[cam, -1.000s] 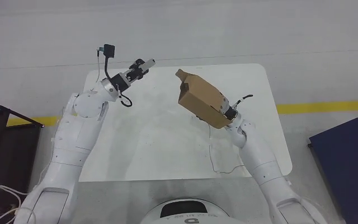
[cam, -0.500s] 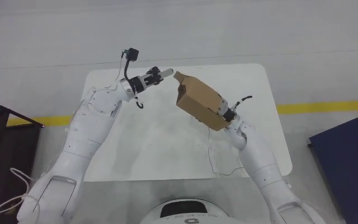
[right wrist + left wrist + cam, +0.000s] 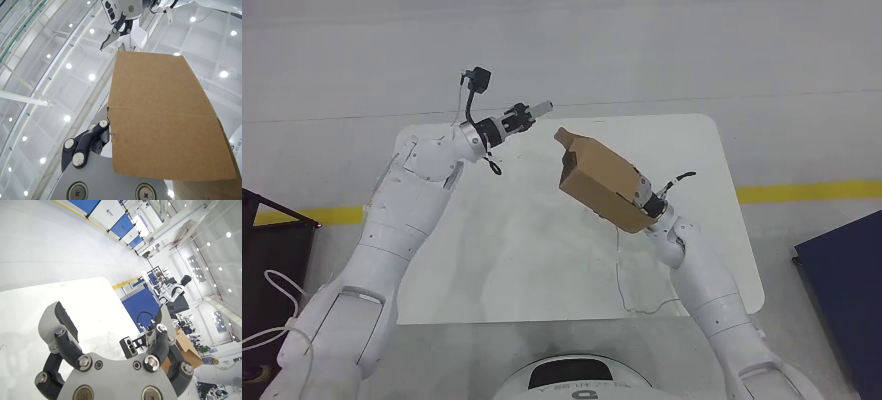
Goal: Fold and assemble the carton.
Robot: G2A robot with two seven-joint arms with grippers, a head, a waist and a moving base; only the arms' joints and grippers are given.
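A brown carton (image 3: 602, 178) is held tilted above the right half of the white table (image 3: 492, 260), one small flap sticking out at its far left corner. My right gripper (image 3: 644, 203) is shut on the carton's near right end. In the right wrist view the carton (image 3: 160, 121) covers most of that gripper (image 3: 113, 132), with one finger (image 3: 103, 130) showing beside the cardboard edge. My left gripper (image 3: 540, 106) hangs open over the table's far edge, a short gap left of the carton. Its two fingers (image 3: 63, 318) stand wide apart with nothing between them, and the carton (image 3: 186, 345) lies beyond them.
A thin cable (image 3: 627, 285) lies on the table near the right arm. A blue panel (image 3: 842, 290) stands on the floor to the right, a black frame (image 3: 262, 245) to the left. The table's middle and left are bare.
My left gripper swung right toward the carton's far corner, then drew back a little toward the table's far edge. The carton and right arm barely shifted.
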